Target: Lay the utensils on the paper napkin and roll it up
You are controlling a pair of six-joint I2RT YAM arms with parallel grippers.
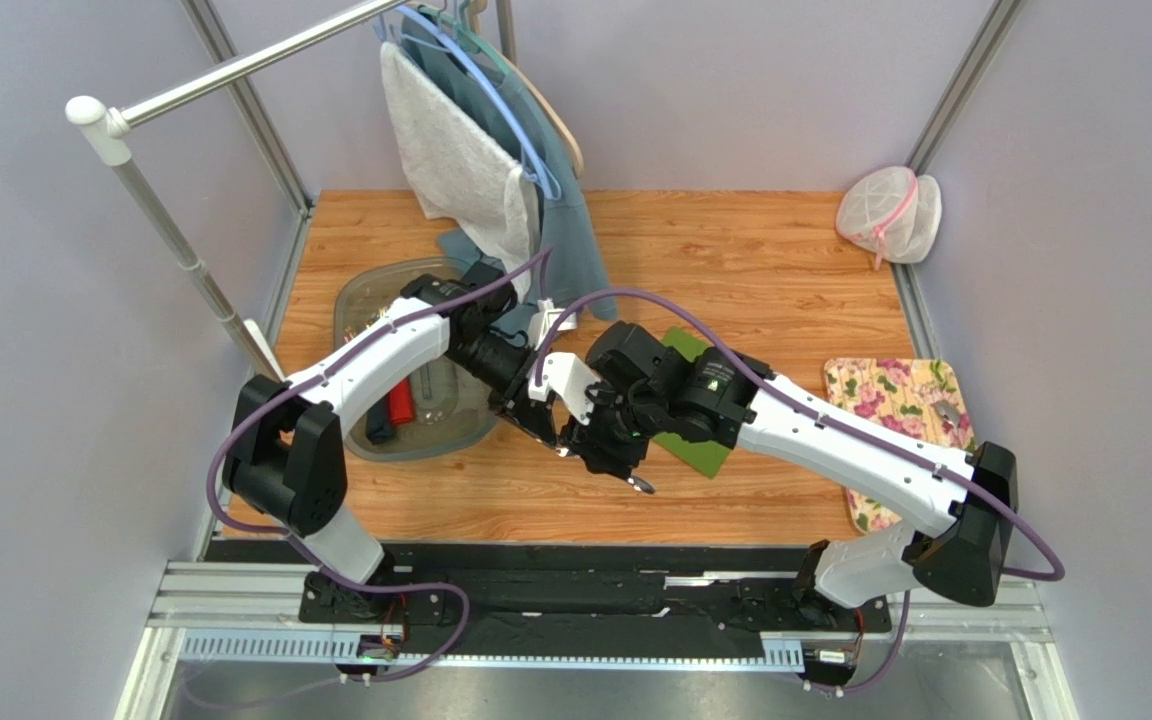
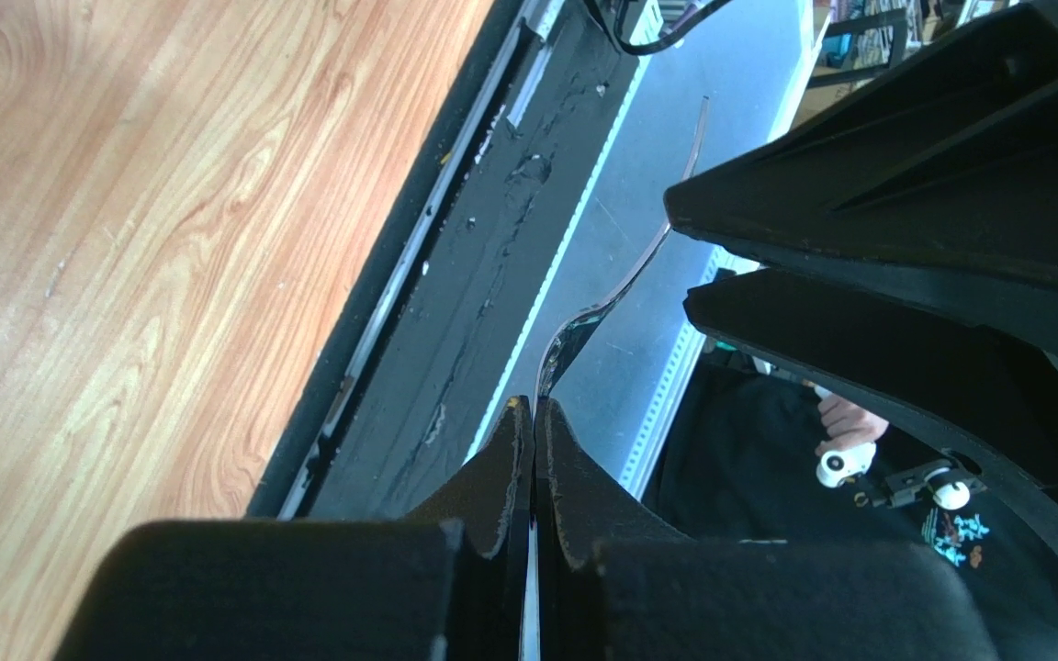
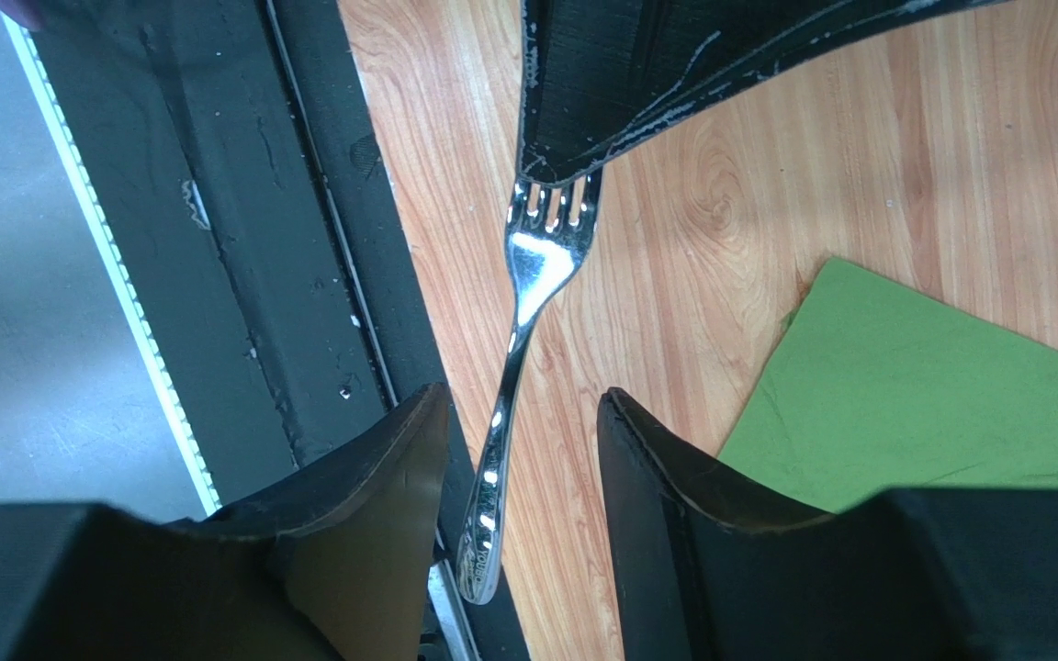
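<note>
The right gripper [image 3: 521, 402] has its fingers apart, and the fork [image 3: 535, 269] handle sits between them. The left gripper [image 2: 533, 408] pinches the fork's prongs tight. The green napkin [image 3: 935, 386] lies flat on the table [image 1: 755, 255], just beside.

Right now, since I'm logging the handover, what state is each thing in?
Silver metal fork: gripped at its tines, handle free.
Left fingers: shut on the fork.
Right fingers: open, either side of the fork's handle.
Green paper napkin: flat, unrolled.
Clear plastic tub: upright, things inside.
</note>
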